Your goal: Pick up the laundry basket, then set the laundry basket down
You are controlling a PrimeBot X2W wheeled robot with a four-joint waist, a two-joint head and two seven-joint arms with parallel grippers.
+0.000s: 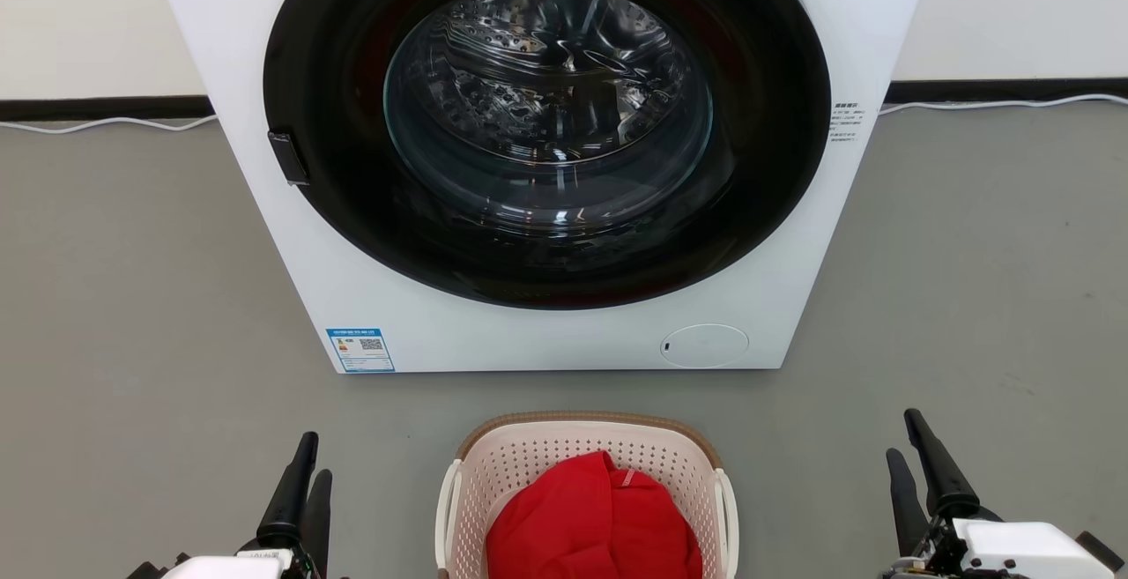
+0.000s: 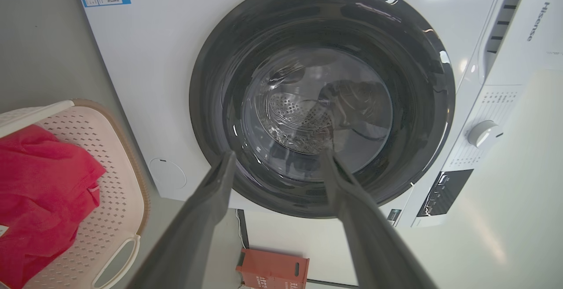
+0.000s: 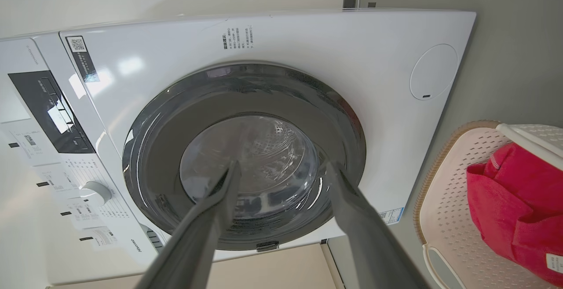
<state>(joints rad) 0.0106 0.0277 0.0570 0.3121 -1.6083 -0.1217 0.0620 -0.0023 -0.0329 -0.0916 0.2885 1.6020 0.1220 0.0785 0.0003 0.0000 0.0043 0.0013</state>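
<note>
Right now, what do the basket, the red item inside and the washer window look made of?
Cream perforated laundry basket: likely moulded plastic, matte; even punched holes. Crumpled red garment: soft cloth; folds, stitched hem. Round washer door window: glass probably, glossy; sharp reflections.

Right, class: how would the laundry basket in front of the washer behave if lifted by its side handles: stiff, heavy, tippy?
The laundry basket looks like moulded perforated plastic, so probably stiff. A red garment is all that shows inside, so likely light. Its white handles sit on opposite sides; lifting one alone may tilt it.
</note>
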